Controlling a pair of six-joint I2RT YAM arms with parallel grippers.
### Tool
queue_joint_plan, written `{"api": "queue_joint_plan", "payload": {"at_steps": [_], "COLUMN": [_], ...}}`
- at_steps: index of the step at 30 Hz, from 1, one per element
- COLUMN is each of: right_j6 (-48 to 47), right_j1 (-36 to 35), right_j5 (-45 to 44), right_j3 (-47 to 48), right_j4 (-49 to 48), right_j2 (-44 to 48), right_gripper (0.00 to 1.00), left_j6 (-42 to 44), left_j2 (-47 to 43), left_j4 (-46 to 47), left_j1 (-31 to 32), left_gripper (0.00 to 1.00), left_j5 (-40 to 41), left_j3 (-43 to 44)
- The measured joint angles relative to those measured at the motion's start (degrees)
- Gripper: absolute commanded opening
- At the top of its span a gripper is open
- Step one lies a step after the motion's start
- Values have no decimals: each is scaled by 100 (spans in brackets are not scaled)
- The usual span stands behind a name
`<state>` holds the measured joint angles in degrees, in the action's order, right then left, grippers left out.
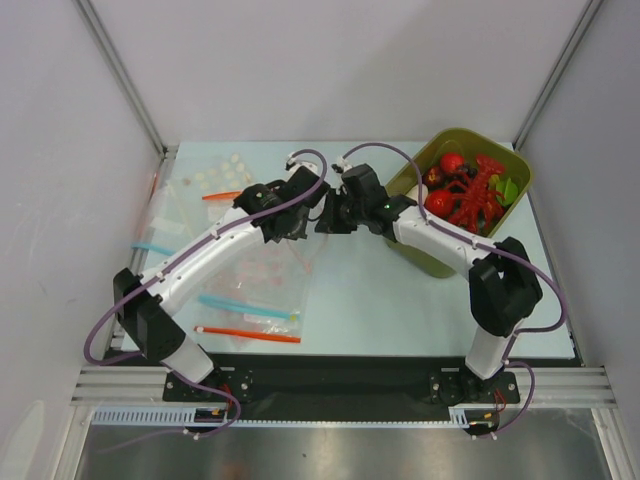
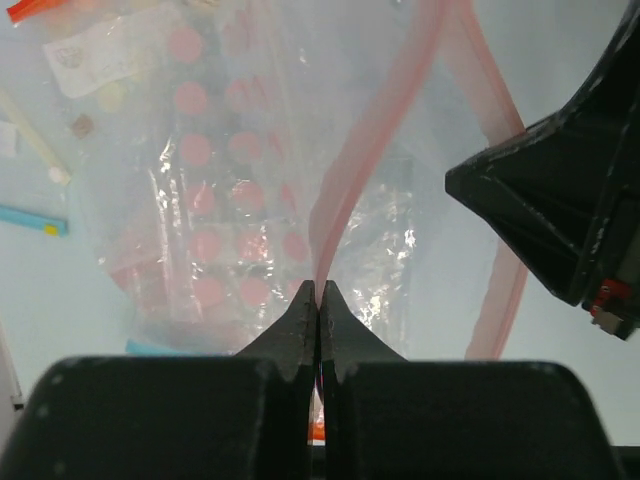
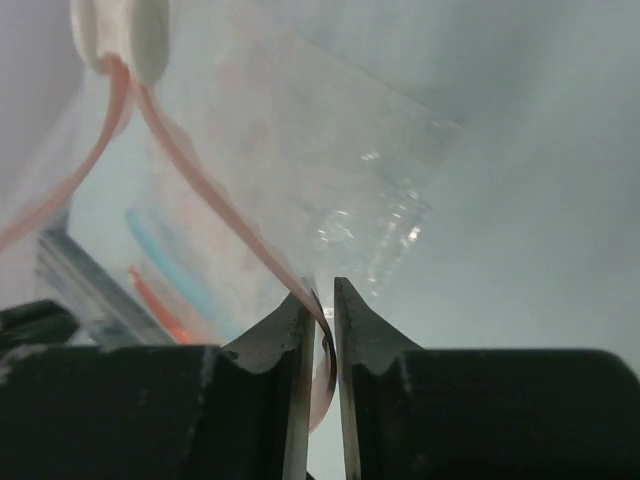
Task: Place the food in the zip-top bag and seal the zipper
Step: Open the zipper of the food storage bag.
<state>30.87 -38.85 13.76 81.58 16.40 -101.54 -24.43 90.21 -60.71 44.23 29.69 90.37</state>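
Observation:
The zip-top bag [image 1: 280,265] hangs crinkled between my two grippers over the table's middle. My left gripper [image 1: 308,222] is shut on its pale pink zipper [image 2: 345,170], pinched at the tips [image 2: 320,290]. My right gripper [image 1: 332,222] faces it, its jaws [image 3: 325,295] nearly together with the other lip of the zipper [image 3: 220,215] curled between them. The bag's mouth is spread apart. The red lobster [image 1: 475,195] and a tomato [image 1: 440,203] lie in the green bin [image 1: 430,260] at the right. I cannot make out the radish.
Flat clear bags lie on the left of the table, with orange-red strips [image 1: 250,334] and blue strips [image 1: 240,305]. A dotted sheet [image 2: 210,150] lies under the held bag. The right gripper's body [image 2: 560,190] shows close beside my left jaws. The bin stands behind the right arm.

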Motion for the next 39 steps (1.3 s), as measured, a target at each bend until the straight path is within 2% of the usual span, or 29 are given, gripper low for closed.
{"api": "queue_joint_plan", "payload": {"at_steps": [1,6,8,9,12,15,18,23,24,28,32,34,37,39], "right_j6": [-35,-160,-199,-214,-251,-254,-256,-293,-308,-389,-452,-461,-472,-492], "right_j1": [15,142,175,190,208,212,212,212,212,214,212,212,212,212], "right_j5": [-72,-341,-446,-505,-649,-787,-859,-824,-780,-586,-579,-695,-1032,-1169], "right_j3": [-140,-564,-584,-584,-584,-584,-584,-584,-588,-647,-645,-643,-619,-603], "right_j4": [7,66,94,101,140,212,273,267,251,160,170,251,466,538], "right_j2": [24,127,142,153,205,286,354,505,555,793,883,883,883,883], "right_gripper": [23,24,30,39,43,53,55,54,52,32,28,40,66,71], "left_j6": [-13,-57,-59,-61,-63,-63,-63,-63,-63,-63,-59,-57,-57,-50], "left_j2": [0,7,13,13,11,11,11,13,13,76,120,122,129,129], "left_j4": [105,280,269,258,221,166,129,175,195,258,286,273,262,260], "left_j1": [0,0,0,0,0,0,0,0,0,0,0,0,0,0], "left_gripper": [0,0,0,0,0,0,0,0,0,0,0,0,0,0], "left_j5": [-46,-173,-188,-188,-188,-186,-186,-256,-284,-372,-442,-439,-431,-439], "left_j3": [0,63,162,208,323,358,358,361,361,424,568,662,809,905]}}
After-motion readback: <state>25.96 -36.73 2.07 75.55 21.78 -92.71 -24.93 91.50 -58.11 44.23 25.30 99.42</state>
